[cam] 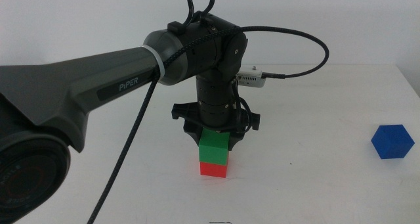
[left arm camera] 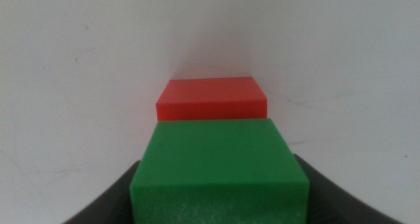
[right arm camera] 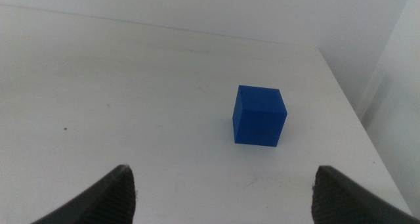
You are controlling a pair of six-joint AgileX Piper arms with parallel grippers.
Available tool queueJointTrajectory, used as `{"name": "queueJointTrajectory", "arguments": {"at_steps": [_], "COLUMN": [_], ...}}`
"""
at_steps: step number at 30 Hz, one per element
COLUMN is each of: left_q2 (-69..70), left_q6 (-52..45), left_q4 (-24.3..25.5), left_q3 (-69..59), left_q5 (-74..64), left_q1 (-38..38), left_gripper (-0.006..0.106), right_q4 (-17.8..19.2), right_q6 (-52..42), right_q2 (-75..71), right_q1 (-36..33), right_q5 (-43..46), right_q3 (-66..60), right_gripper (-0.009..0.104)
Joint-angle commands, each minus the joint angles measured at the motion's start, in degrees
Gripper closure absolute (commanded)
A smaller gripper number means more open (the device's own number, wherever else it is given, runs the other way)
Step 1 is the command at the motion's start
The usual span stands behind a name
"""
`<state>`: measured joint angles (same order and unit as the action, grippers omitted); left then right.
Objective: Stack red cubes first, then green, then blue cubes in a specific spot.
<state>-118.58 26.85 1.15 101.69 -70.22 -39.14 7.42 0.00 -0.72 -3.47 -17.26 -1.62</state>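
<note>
My left gripper (cam: 216,129) points down at the middle of the table, shut on the green cube (cam: 214,148). The green cube sits directly on top of the red cube (cam: 214,169), which rests on the white tabletop. In the left wrist view the green cube (left arm camera: 220,168) fills the gap between the two dark jaws of the left gripper (left arm camera: 220,181), and the red cube (left arm camera: 211,99) shows just beyond it. The blue cube (cam: 392,142) stands alone at the right. My right gripper (right arm camera: 226,198) is open and empty, short of the blue cube (right arm camera: 260,115), and is out of the middle view.
The left arm's cable (cam: 295,37) loops above the wrist. The table's right edge (cam: 410,79) runs close behind the blue cube; the right wrist view shows that edge (right arm camera: 357,115) too.
</note>
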Motion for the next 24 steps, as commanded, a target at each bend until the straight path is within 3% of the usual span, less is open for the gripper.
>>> {"name": "queueJointTrajectory", "arguments": {"at_steps": [1, 11, 20, 24], "left_q2": [3.33, 3.33, 12.06, 20.73], "left_q6": [-0.04, -0.04, -7.56, -8.95], "left_q4": [-0.27, -0.27, 0.19, 4.79], "left_q3": [1.38, 1.43, 1.5, 1.34], "left_q5": [-1.74, 0.35, -3.88, -5.42], "left_q1": [-0.17, -0.17, -0.07, 0.0], "left_gripper": [0.033, 0.01, 0.009, 0.009], "right_q4": [0.84, 0.84, 0.84, 0.84], "right_q6": [-0.82, -0.82, -0.82, -0.82], "right_q2": [-1.14, -1.14, -1.14, -1.14], "right_q1": [0.3, 0.3, 0.3, 0.3], "right_q5": [4.5, 4.5, 4.5, 4.5], "right_q3": [0.98, 0.98, 0.98, 0.98], "right_gripper": [0.013, 0.013, 0.013, 0.013]}}
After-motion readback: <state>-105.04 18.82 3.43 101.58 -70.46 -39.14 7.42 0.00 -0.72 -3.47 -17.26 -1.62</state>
